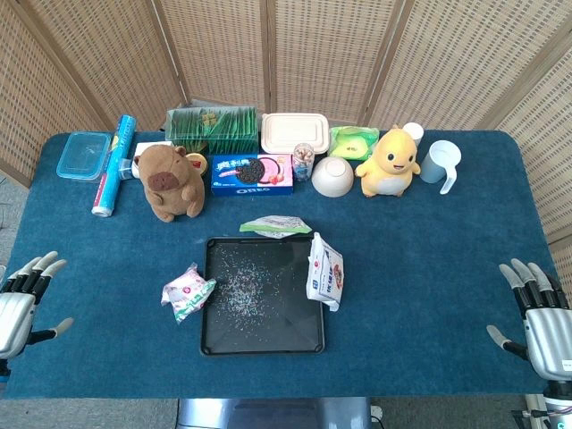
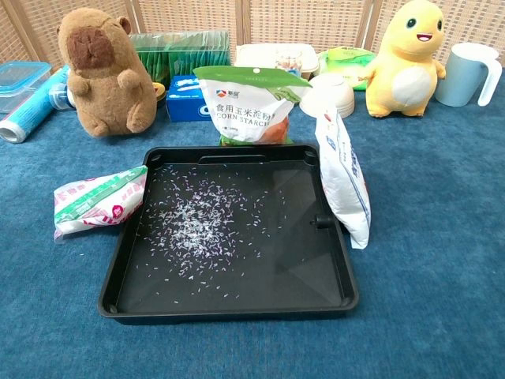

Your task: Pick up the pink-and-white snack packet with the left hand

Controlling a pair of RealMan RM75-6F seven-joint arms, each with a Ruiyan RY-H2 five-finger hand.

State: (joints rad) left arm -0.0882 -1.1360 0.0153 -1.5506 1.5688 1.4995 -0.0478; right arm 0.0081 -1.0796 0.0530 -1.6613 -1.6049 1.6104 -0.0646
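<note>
My left hand (image 1: 22, 299) is hovering at the near left edge of the blue tabletop (image 1: 429, 268), fingers spread apart and holding nothing; it is touching none of the objects. My right hand (image 1: 536, 308) is doing the same at the near right edge, fingers apart and empty. Neither hand is showing in the chest view.

The pink-and-white snack packet (image 1: 187, 293) is lying on the tabletop just beside the left rim of the black tray (image 1: 264, 344), with its right end touching or slightly overlapping that rim, as the chest view (image 2: 99, 201) is showing. It is well apart from my left hand.

The tray is carrying a scatter of small pale grains. A white bag (image 1: 324, 272) is leaning against the tray's right rim, and a corn starch bag (image 2: 248, 103) is standing just behind the tray's far edge. Further back, a brown capybara plush (image 1: 170, 181) and a yellow plush (image 1: 390, 161) are sitting in the row of items.
</note>
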